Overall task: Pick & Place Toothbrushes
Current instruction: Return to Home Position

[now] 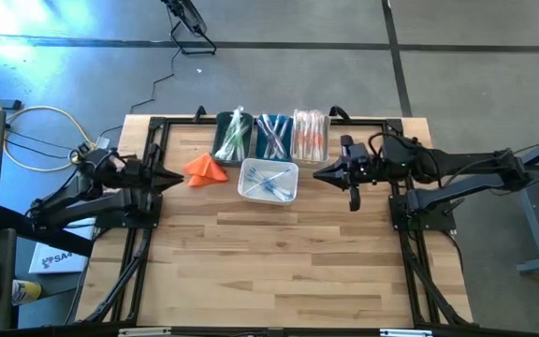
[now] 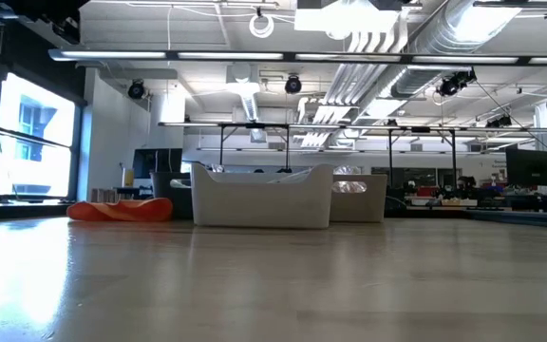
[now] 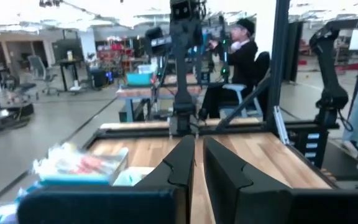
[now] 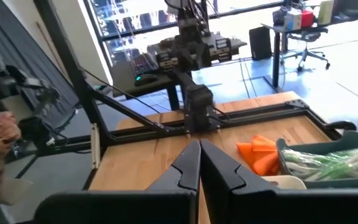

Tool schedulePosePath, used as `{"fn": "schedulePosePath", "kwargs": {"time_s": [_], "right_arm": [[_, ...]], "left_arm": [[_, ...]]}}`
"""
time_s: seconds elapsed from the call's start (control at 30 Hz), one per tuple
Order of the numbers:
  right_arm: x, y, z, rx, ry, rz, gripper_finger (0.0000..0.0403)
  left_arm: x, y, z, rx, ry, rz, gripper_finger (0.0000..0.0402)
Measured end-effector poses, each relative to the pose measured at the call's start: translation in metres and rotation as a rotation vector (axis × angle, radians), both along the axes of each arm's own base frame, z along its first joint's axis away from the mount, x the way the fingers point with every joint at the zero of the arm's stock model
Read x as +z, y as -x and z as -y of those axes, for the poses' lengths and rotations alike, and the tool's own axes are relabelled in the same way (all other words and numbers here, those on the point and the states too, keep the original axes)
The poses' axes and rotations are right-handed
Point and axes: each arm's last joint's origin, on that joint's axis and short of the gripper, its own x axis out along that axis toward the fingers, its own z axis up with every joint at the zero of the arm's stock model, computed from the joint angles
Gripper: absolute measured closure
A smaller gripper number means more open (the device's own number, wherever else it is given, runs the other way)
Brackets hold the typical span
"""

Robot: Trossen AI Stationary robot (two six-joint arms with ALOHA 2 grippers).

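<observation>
Thin plastic-wrapped toothbrushes [image 1: 235, 138] fill the three narrow bins [image 1: 219, 142] just behind the white rectangular plastic tub [image 1: 243, 187], with a few inside it, while the left gripper [image 1: 178, 178] and right gripper [image 1: 318, 173], both closed and empty, flank that tub.

The wooden counter [image 1: 279, 253] carries a black metal frame [image 1: 181, 120] that runs along its far edge and its two sides. An orange folded cloth [image 1: 205, 169] lies on the far part of the counter, left of the middle; the low view shows it flat on the wood at the left [image 2: 120, 209]. On the grey floor [image 1: 298, 75] to the left of the counter lies a pale yellow cable [image 1: 45, 112] in loops. A white box with dark letters [image 1: 52, 257] is near the left corner. Beyond the right side of the counter a person in dark clothes [image 3: 235, 62] sits on a chair.
</observation>
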Motion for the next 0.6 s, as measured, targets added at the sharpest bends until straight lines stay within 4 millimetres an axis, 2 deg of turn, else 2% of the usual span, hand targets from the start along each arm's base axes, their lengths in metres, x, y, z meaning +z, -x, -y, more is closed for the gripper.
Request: {"fn": "schedulePosePath", "kwargs": {"time_s": [0.3,0.5,0.6], "right_arm": [[0.007,0.017,-0.002,0.010,-0.002,0.016,0.0401],[0.014,0.044,0.002,-0.073,0.003,0.034,0.0401],[0.008,0.055,0.003,-0.103,0.005,0.057,0.0401]], "left_arm": [[-0.007,0.004,0.000,0.048,0.022,-0.041,0.0371],[-0.008,0.004,-0.001,0.064,0.051,-0.055,0.0371],[-0.008,0.004,0.000,0.054,0.051,-0.057,0.0371]]}}
